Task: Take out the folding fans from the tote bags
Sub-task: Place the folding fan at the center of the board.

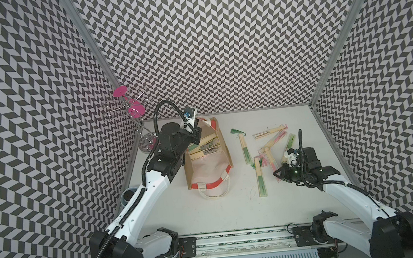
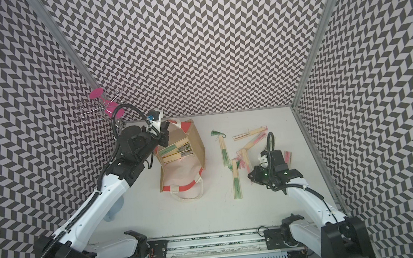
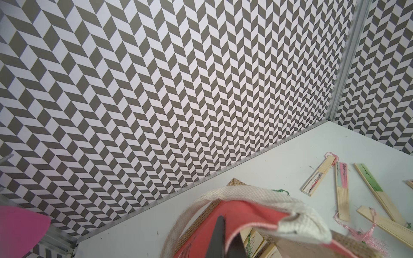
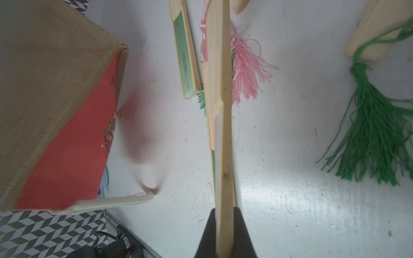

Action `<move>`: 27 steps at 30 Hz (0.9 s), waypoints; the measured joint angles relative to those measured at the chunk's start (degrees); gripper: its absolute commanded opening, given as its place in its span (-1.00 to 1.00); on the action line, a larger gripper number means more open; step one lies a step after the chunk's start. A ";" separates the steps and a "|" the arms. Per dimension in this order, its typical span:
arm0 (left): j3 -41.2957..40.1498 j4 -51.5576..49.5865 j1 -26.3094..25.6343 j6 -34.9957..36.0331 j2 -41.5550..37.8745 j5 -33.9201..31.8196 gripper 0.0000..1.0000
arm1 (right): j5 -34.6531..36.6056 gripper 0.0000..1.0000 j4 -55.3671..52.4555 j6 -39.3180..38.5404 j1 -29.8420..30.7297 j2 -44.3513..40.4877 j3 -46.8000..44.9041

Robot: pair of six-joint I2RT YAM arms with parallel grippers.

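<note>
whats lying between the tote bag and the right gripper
Several loose folding fans lie scattered between the tote bag and the right gripper, visible in both top views.

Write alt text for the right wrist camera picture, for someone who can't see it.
The right gripper is shut on a pale bamboo folding fan, with the white table behind. Nearby are a pink tassel, a green-papered fan, a green yarn tassel, and a tan jute tote bag with red-orange trim.
</note>
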 measured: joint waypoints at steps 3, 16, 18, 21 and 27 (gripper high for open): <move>0.00 0.00 0.09 0.00 0.00 0.13 -1.00 | 0.37 -1.00 0.85 1.01 -0.50 0.00 -1.92; -0.13 0.07 0.35 -0.24 0.00 1.07 -1.00 | -0.87 -0.92 7.61 3.19 -1.86 0.46 -9.11; -0.22 0.09 0.35 -0.24 0.02 1.20 -1.00 | -1.05 -0.76 8.70 3.23 -1.86 1.05 -9.27; -0.22 0.09 0.35 -0.28 0.02 1.31 -1.00 | -0.55 -0.51 8.66 3.45 -1.92 2.01 -9.35; -0.22 0.09 0.35 -0.31 0.04 1.51 -1.00 | 0.72 -0.24 8.07 3.39 -2.95 3.54 -9.77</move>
